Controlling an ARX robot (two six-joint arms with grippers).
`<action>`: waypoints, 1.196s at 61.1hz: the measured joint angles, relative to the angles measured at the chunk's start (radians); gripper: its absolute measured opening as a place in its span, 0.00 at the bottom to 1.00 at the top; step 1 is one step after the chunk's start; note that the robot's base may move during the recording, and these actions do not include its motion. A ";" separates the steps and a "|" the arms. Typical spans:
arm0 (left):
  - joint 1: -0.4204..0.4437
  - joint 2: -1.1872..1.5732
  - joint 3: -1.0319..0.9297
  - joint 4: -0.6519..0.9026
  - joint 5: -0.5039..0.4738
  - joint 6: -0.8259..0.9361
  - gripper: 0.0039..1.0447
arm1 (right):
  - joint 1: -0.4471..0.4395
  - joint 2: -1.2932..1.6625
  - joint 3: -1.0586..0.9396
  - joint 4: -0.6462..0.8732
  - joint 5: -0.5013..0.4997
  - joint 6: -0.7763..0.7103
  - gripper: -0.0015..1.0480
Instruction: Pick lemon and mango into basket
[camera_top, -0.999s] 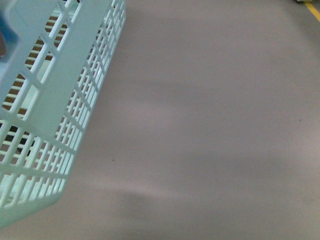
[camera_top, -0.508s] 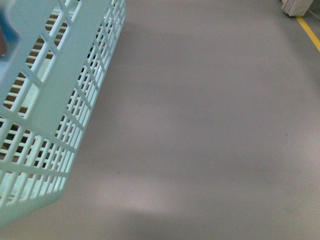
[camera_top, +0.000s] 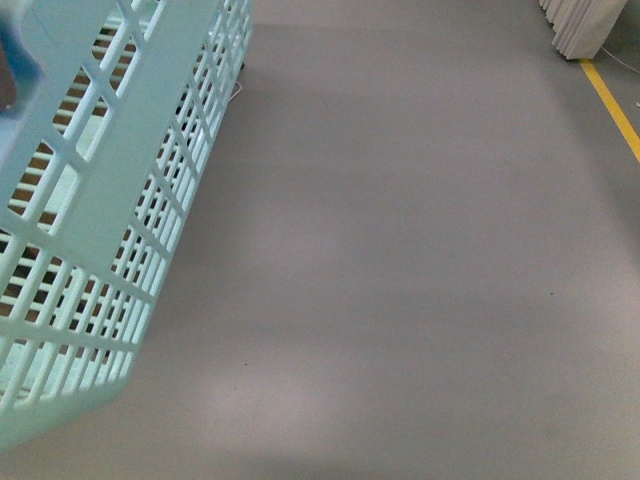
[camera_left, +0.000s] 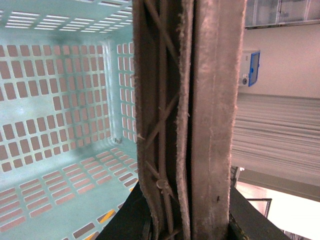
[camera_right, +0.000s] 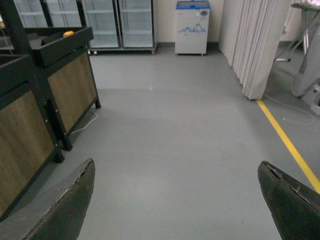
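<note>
- Grey floor (camera_top: 420, 260) fills almost all of the front view, smooth and bare, with soft patches of light on it.
- Teal basket (camera_top: 130, 150) comes next, big on the left of the front view. It is tilted, its slotted lattice side facing the camera and its lower edge above the floor. The left wrist view looks down into it at lattice walls and a slotted bottom.
- Dark-framed stand (camera_right: 30, 130) with wood panels runs along one side of the floor in the right wrist view, a black tray on top.
- Pale pleated curtain (camera_right: 250, 45) hangs on the other side, reaching the floor.
- Glass-door fridges (camera_right: 120, 22) line the far wall, with a white cooler (camera_right: 192, 27) just beside them.
- Brown ribbed handle (camera_left: 210, 100) of the basket, frayed at its edges, runs straight up the middle of the left wrist view.
- Left fingers (camera_left: 124, 220) are dark and sit tight against both sides of that handle, closed on it.
- Right fingers (camera_right: 70, 200) are spread wide, one at each lower corner of the right wrist view, gripping nothing, only floor between them.
- Yellow line (camera_right: 285, 140) is painted on the floor from the foot of the curtain toward the camera.
- Small yellow-orange fruit (camera_right: 68, 34) lies in the stand's top tray, too small to say whether it is lemon or mango.
</note>
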 joint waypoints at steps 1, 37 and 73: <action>0.000 0.000 0.000 0.000 0.000 0.000 0.18 | 0.000 0.000 0.000 0.000 0.000 0.000 0.92; 0.000 0.000 0.001 0.000 0.000 0.000 0.18 | 0.000 0.000 0.000 0.000 0.001 0.000 0.92; -0.003 -0.003 0.002 0.000 -0.012 0.000 0.18 | 0.000 0.000 0.000 0.000 0.004 0.000 0.92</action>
